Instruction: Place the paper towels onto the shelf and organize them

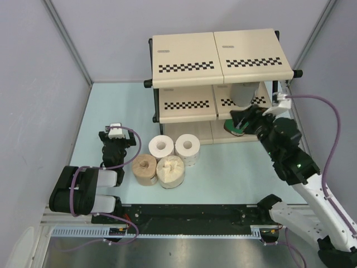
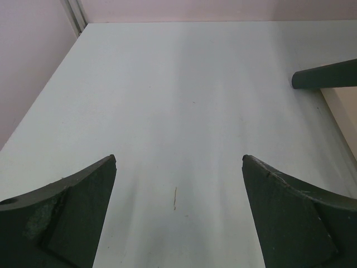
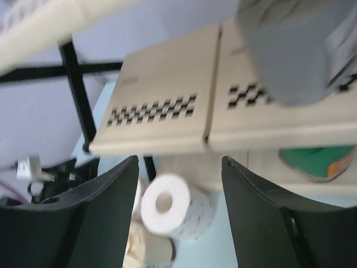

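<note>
Grey roll [image 1: 244, 92] and green roll [image 3: 318, 162] sit shelved, the right gripper [image 3: 179, 162] hangs empty, jaws apart, beside the shelf [image 1: 184, 53], and next it should probably fetch a white roll [image 1: 187, 146]

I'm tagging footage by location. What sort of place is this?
Probably a robot lab test cell, not a home: plain grey partition walls enclose a pale-blue table, the left arm and right arm are mounted on a rail at its near edge, and the shelf looks like a staged prop.
</note>
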Available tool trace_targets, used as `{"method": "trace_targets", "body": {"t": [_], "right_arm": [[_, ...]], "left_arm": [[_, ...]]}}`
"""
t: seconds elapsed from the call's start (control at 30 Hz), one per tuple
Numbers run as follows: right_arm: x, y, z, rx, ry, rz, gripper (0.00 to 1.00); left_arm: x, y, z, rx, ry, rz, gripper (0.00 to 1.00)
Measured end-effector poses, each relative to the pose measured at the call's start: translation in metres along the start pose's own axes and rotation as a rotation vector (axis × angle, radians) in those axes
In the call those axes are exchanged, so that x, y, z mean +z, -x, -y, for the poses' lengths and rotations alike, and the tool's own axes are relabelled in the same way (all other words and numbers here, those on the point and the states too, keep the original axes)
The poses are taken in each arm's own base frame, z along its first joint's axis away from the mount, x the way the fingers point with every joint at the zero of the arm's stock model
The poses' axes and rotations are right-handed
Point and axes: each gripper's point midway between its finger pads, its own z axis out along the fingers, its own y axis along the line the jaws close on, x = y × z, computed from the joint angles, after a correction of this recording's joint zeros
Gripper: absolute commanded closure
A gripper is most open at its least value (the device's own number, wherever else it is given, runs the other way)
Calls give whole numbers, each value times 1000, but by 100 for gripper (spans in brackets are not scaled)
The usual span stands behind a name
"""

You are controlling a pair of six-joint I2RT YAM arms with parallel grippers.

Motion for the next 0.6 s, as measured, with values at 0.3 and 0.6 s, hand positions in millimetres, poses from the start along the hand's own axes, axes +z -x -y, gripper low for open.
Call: {"method": "trace_targets", "body": {"t": [0.3,0.6], "right_arm": [[-8,-155,-19,-78,31,-332,32],[11,-226,-12,-137,-40,-463,30]], "left_arm": [[0,0,0,0,0,0,0],[0,0,0,0,0,0,0]]}}
